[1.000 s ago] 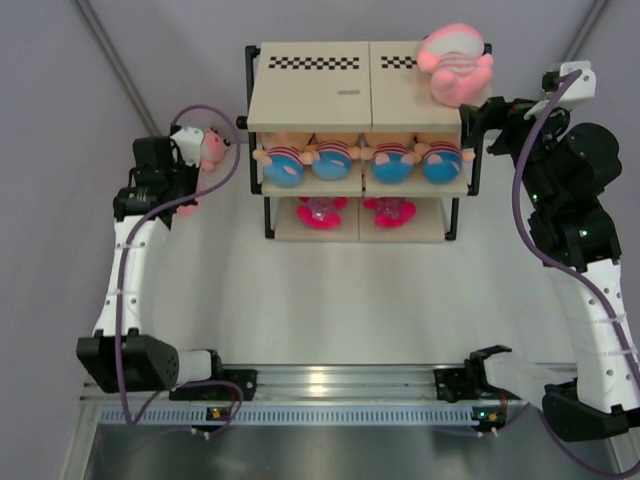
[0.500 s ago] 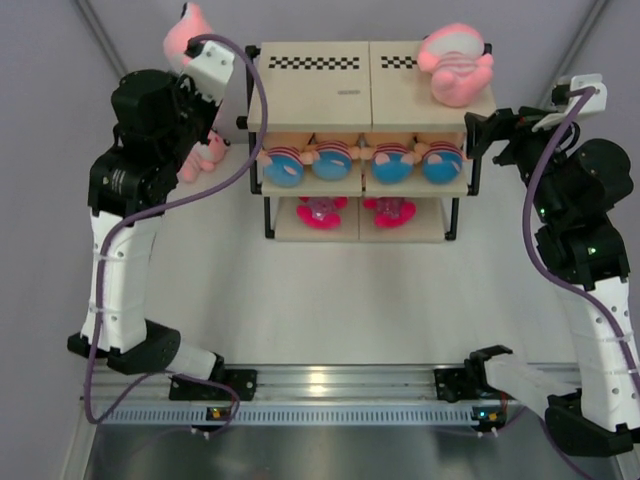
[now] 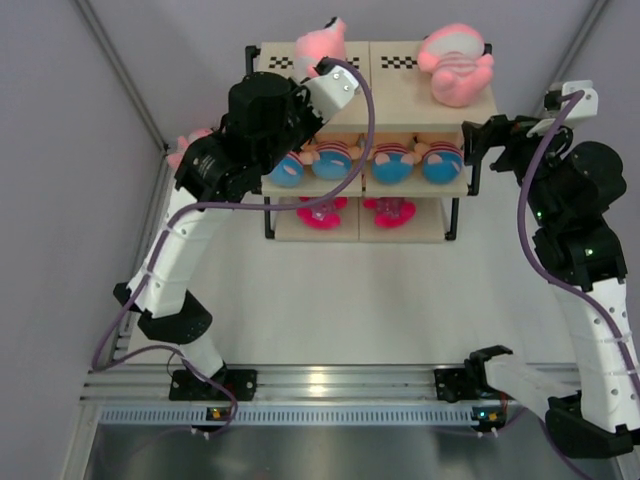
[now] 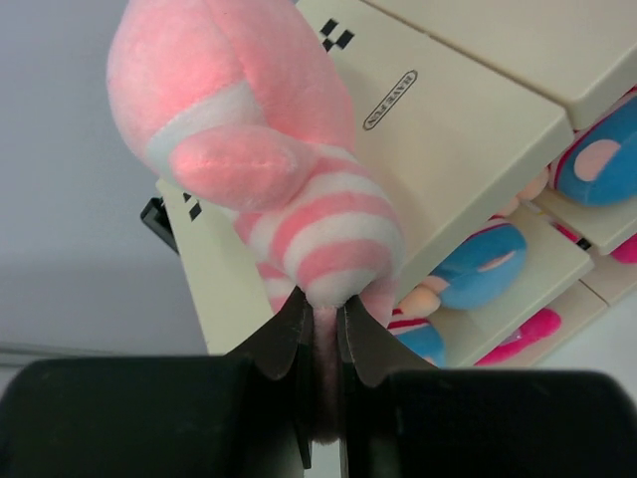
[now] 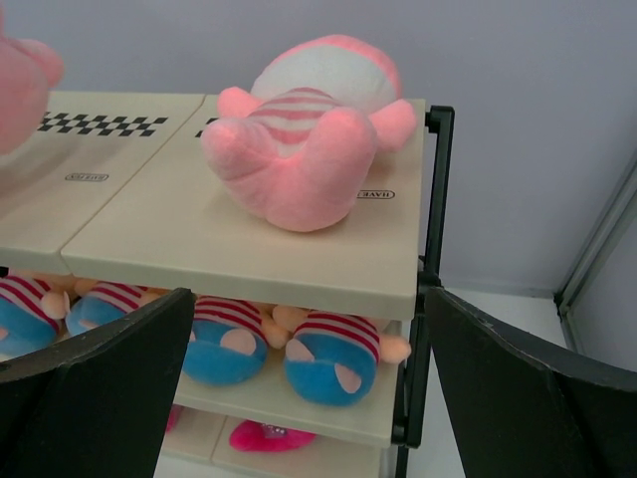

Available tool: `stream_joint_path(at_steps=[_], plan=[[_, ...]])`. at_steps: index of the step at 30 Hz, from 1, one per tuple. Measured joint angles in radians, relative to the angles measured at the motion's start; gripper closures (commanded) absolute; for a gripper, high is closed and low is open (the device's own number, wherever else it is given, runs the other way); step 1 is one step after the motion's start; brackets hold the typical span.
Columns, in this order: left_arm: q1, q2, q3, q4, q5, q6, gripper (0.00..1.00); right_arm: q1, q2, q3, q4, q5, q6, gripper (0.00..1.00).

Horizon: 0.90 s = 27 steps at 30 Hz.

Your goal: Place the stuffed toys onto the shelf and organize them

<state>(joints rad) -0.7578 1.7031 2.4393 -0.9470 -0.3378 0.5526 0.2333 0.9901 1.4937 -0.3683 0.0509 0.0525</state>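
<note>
Left gripper (image 4: 320, 311): clenched on pink striped plush animal (image 4: 289, 189), above left half of shelf (image 3: 400, 95) top board; contact unclear.
Second striped plush (image 3: 455, 65): top board, right rear corner.
Four dolls (image 3: 388, 160): middle board.
Magenta toys (image 3: 322, 212): bottom board.
Right gripper (image 3: 482, 138): released, beside shelf's right edge.

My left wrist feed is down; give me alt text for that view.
The left gripper is shut on a pink striped plush, holding it over the beige top board of the shelf. Blue-bottomed dolls and a magenta toy show on the tiers below.
</note>
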Motion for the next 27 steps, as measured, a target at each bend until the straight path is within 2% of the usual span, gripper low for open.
stream_joint_path(at_steps=[5,6,8,9,10,11,13,14,18,21,27], plan=[[-0.018,0.085,0.063,0.037,0.002,-0.003,0.94,0.000,-0.024,0.000,0.000,0.000,0.000,0.00],[-0.019,0.095,0.066,0.052,-0.001,-0.004,0.87,0.000,-0.029,0.000,0.000,0.000,0.000,0.01],[-0.021,0.114,0.069,0.086,-0.009,-0.005,0.79,0.000,-0.033,0.000,0.000,0.000,0.000,0.01],[-0.022,0.123,0.072,0.099,-0.012,-0.005,0.71,0.000,-0.034,0.000,0.000,-0.002,0.001,0.01],[-0.023,0.131,0.073,0.109,-0.012,-0.007,0.57,0.000,-0.034,0.001,0.000,-0.004,0.001,0.01],[-0.024,0.138,0.076,0.117,-0.010,-0.008,0.48,0.000,-0.032,0.002,0.000,-0.010,0.002,0.01],[-0.028,0.148,0.077,0.132,0.006,-0.026,0.40,0.000,-0.020,0.018,-0.009,-0.024,0.005,0.01],[-0.031,0.150,0.077,0.134,0.013,-0.035,0.29,0.000,-0.014,0.028,-0.012,-0.035,0.010,0.01],[-0.038,0.149,0.077,0.134,0.056,-0.074,0.13,0.000,0.008,0.073,-0.012,-0.085,0.028,0.01],[-0.040,0.140,0.081,0.132,0.091,-0.115,0.07,0.000,0.040,0.132,-0.007,-0.131,0.051,0.01],[-0.041,0.062,0.102,0.132,0.111,-0.148,0.05,0.035,0.174,0.311,0.031,-0.192,0.101,0.05]])
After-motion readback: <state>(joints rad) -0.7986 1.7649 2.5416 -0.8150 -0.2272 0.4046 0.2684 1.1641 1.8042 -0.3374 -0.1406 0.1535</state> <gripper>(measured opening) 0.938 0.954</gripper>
